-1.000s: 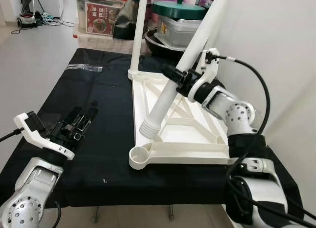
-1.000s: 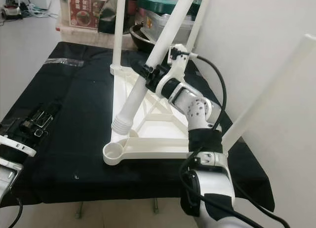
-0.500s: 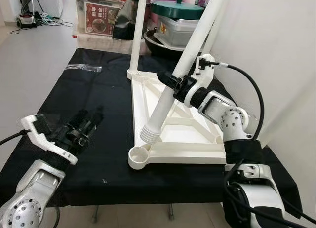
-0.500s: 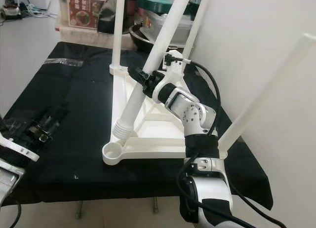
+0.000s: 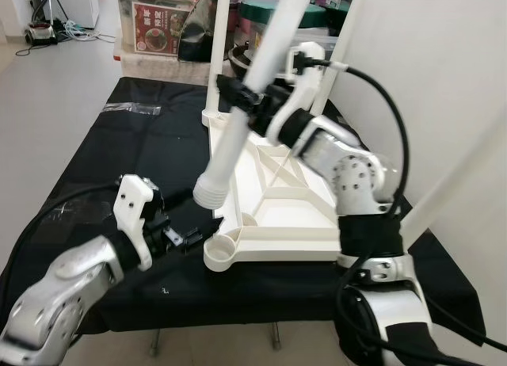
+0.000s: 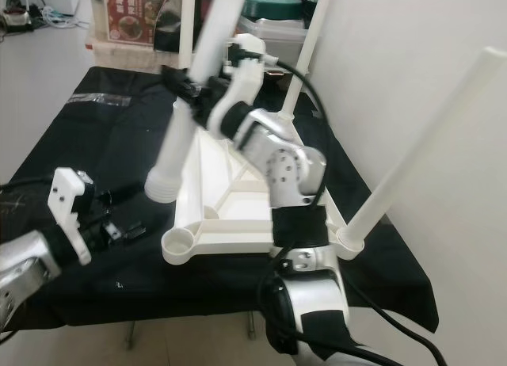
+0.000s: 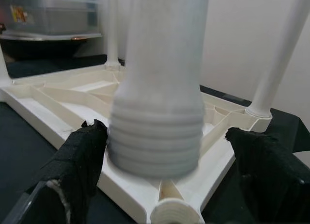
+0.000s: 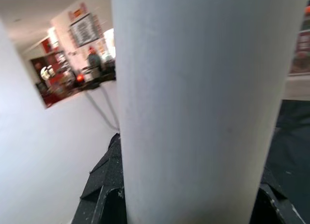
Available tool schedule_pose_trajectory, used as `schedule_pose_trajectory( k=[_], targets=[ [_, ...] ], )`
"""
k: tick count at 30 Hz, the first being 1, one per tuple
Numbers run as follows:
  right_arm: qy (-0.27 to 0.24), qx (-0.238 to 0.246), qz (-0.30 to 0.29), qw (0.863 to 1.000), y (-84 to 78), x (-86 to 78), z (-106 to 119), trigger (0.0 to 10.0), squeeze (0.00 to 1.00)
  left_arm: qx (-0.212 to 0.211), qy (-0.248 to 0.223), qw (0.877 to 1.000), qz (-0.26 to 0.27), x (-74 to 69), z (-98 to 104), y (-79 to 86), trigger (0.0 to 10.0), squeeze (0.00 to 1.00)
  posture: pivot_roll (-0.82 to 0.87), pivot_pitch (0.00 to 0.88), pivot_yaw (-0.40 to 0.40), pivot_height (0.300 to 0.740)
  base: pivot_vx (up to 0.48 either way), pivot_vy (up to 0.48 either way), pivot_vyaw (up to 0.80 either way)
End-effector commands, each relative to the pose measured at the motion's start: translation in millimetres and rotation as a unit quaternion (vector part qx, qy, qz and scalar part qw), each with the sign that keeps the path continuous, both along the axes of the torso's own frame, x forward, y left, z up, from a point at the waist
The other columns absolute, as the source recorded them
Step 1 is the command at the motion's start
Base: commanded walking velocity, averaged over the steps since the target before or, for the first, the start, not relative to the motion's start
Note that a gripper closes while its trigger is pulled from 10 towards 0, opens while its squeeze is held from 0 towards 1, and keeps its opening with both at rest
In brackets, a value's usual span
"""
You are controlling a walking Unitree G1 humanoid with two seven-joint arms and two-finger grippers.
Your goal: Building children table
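Observation:
An upturned white table top [image 5: 277,193] lies on the black cloth. Legs stand in three corners: far left [image 5: 215,57], far right [image 5: 341,57] and near right [image 6: 412,144]. The near-left corner socket [image 5: 224,251] is empty. My right gripper [image 5: 242,97] is shut on a loose white leg [image 5: 238,124], held tilted above the table top. Its ribbed end [image 5: 210,193] hangs above and slightly left of the empty socket. My left gripper [image 5: 186,238] is open, low over the cloth just left of that socket. In the left wrist view the ribbed end [image 7: 155,141] sits between its fingers [image 7: 82,156].
The black-clothed table [image 5: 119,160] ends close in front of me. A white wall [image 5: 444,81] runs along the right. Storage boxes [image 5: 158,21] and pots [image 6: 277,5] crowd the far edge. A clear plastic strip [image 5: 135,107] lies at the far left. Bare floor [image 5: 47,89] is at left.
My right gripper has swung the leg to the left and lifted it, so its ribbed end moved off the frame. My left arm came in toward the near-left socket.

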State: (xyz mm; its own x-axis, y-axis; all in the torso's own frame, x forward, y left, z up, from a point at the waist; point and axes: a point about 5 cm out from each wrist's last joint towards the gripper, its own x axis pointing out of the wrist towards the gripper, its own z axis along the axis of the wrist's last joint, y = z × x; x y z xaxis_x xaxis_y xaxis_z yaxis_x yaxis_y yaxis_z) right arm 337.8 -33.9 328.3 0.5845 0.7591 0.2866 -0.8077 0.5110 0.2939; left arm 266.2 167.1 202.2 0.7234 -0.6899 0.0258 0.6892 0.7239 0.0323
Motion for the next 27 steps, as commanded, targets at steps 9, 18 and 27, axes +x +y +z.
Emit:
schedule_pose_trajectory(
  k=[9, 18, 27],
  targets=[
    [-0.002, -0.007, 0.032, 0.999, 11.3, -16.0, -10, 0.0, 0.00, 0.015, -0.021, 0.999, 0.020, 7.0, -1, -2.1, 10.0, 0.00, 0.12, 0.000, -0.141, 0.740, 0.000, 0.000, 0.00],
    [-0.005, -0.007, 0.037, 0.999, 15.7, -22.2, -9, 0.0, 0.00, 0.021, -0.007, 1.000, 0.008, 11.1, -9, -6.1, 1.5, 0.00, 0.11, 0.000, -0.136, 0.740, 0.000, 0.000, 0.00],
    [-0.013, -0.007, 0.034, 0.999, 15.6, -23.4, -6, 0.0, 0.00, 0.021, 0.008, 1.000, -0.008, 8.3, -17, -11.4, 0.0, 0.00, 0.11, 0.000, -0.139, 0.740, 0.000, 0.000, 0.00]
  ],
)
